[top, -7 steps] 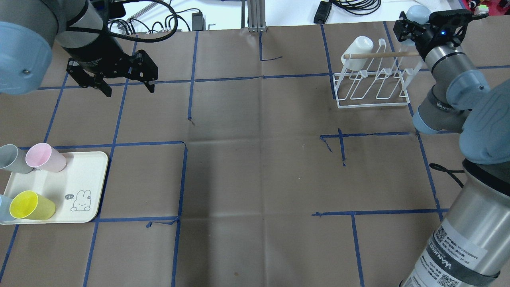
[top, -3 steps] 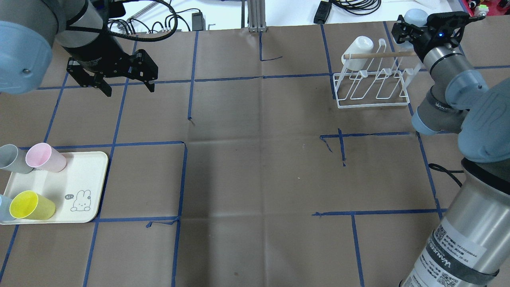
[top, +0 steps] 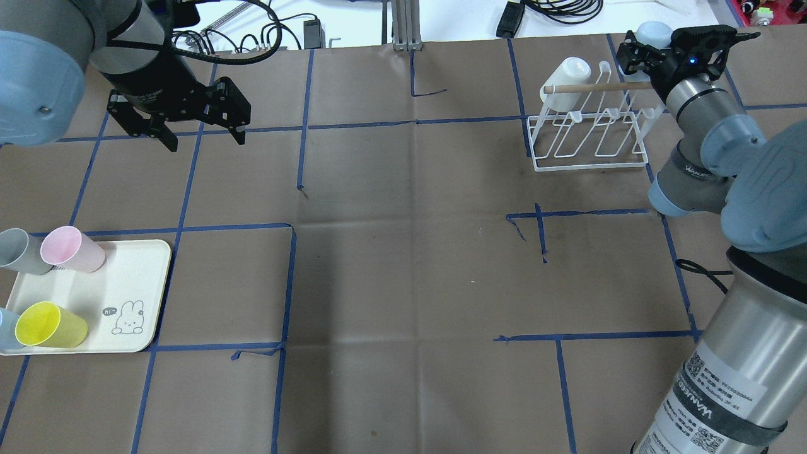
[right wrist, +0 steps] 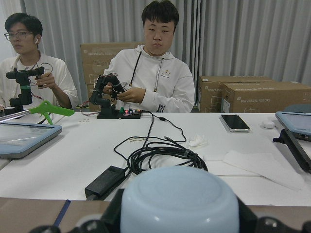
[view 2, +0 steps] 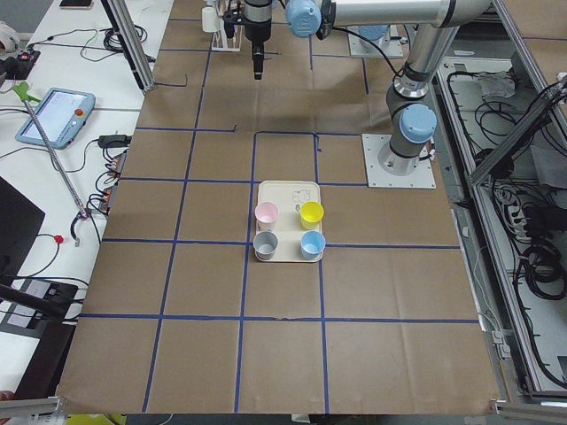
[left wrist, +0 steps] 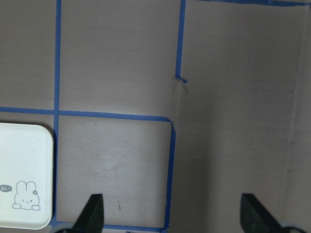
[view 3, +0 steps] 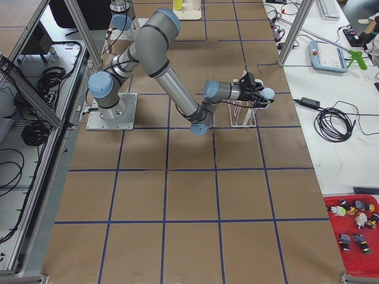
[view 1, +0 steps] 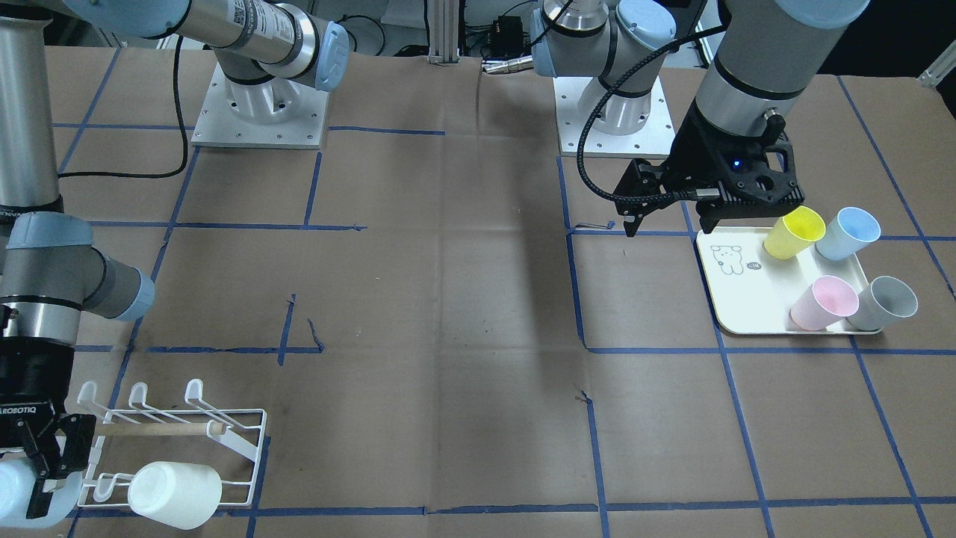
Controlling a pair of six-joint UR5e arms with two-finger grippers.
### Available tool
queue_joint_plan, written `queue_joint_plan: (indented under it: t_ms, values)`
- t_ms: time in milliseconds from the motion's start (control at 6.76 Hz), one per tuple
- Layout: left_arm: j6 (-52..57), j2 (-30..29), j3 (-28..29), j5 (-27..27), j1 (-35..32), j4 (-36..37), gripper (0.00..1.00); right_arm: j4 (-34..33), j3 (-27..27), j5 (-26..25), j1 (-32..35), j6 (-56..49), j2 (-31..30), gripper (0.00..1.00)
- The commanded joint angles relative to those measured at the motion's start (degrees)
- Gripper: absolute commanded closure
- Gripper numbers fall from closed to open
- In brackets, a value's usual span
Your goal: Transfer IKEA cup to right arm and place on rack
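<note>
Fingers of the right gripper (top: 654, 43) are clamped on a pale blue cup (top: 652, 30), one on each side. The cup is held off the table (top: 410, 252), at the far right corner of the brown paper. It hangs just beside the right end of the white wire rack (top: 589, 135), past the tip of the wooden dowel (top: 599, 87). Whether it touches a prong cannot be told. In the right wrist view the cup (right wrist: 180, 201) fills the bottom of the frame, and two people sit at a white desk behind it.

A white cup (top: 567, 72) sits tilted on the rack's left end. The left gripper (top: 205, 144) hovers over the table's far left part with its fingers spread wide and nothing between them. Nearer on that side lies a cream tray (top: 126, 271) with a rabbit drawing. It carries a pink cup (top: 72, 249), a grey cup (top: 22, 251), a yellow cup (top: 50, 325) and another blue cup (view 1: 848, 233).
</note>
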Motion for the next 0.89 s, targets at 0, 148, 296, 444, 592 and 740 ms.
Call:
queue_joint_plan:
  t_ms: [0, 148, 296, 444, 592, 740]
  values:
    - [0.0, -0.05, 0.03, -0.91, 0.0, 0.0, 0.0, -0.04, -0.02, -0.07, 0.0, 0.02, -0.13, 0.18]
    - [0.0, -0.05, 0.11, -0.91, 0.0, 0.0, 0.0, -0.04, -0.02, -0.07, 0.0, 0.46, -0.13, 0.01]
    - [0.0, -0.05, 0.2, -0.82, 0.09, 0.09, 0.0, -0.04, -0.02, -0.07, 0.0, 0.46, -0.13, 0.01]
    - [0.0, -0.05, 0.2, -0.82, 0.0, 0.09, 0.0, -0.04, -0.02, -0.07, 0.09, 0.46, -0.22, 0.01]
    - [0.0, -0.05, 0.29, -0.82, 0.09, 0.27, 0.0, -0.04, -0.02, -0.15, 0.09, 0.46, -0.4, 0.01]
    - [0.09, -0.14, 0.29, -0.82, 0.09, 0.35, 0.0, 0.05, -0.11, -0.24, 0.17, 0.46, -1.09, 0.01]
